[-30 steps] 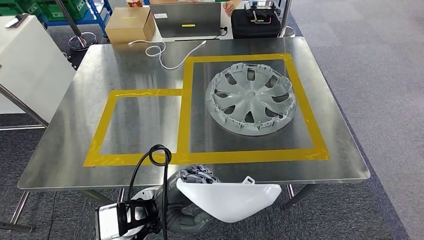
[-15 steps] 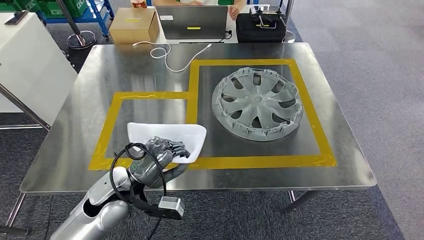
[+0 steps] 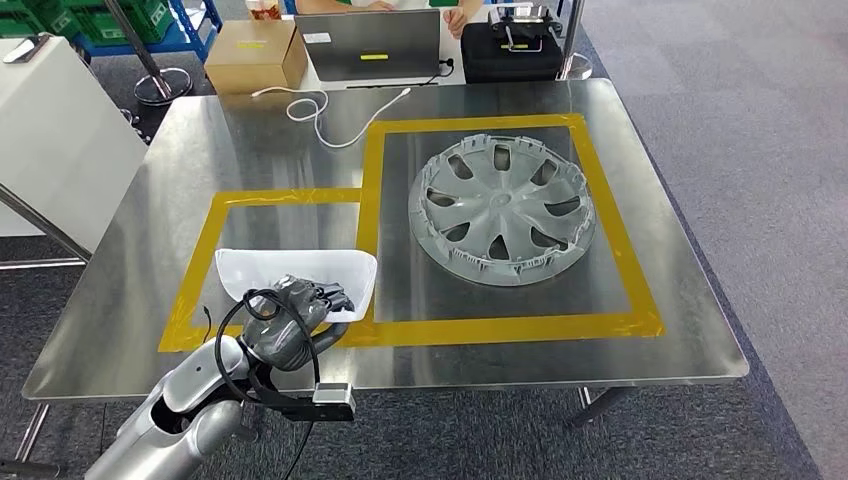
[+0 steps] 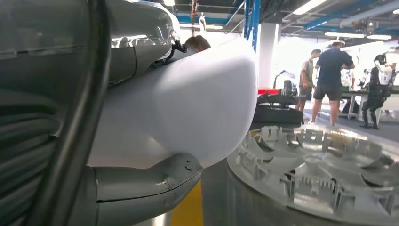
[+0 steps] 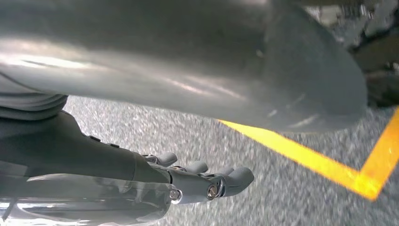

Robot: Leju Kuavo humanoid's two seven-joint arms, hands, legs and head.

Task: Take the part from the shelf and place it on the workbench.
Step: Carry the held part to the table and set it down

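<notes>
Steel workbench (image 3: 150, 240): smooth white curved part (image 3: 296, 272) under left robot hand (image 3: 300, 312)

We see a brushed, reflective metal table (image 3: 150, 250), a smooth glossy white plastic part (image 3: 290, 272), a matt grey plastic wheel cover (image 3: 503, 210), glossy yellow tape (image 3: 500, 325).
</notes>
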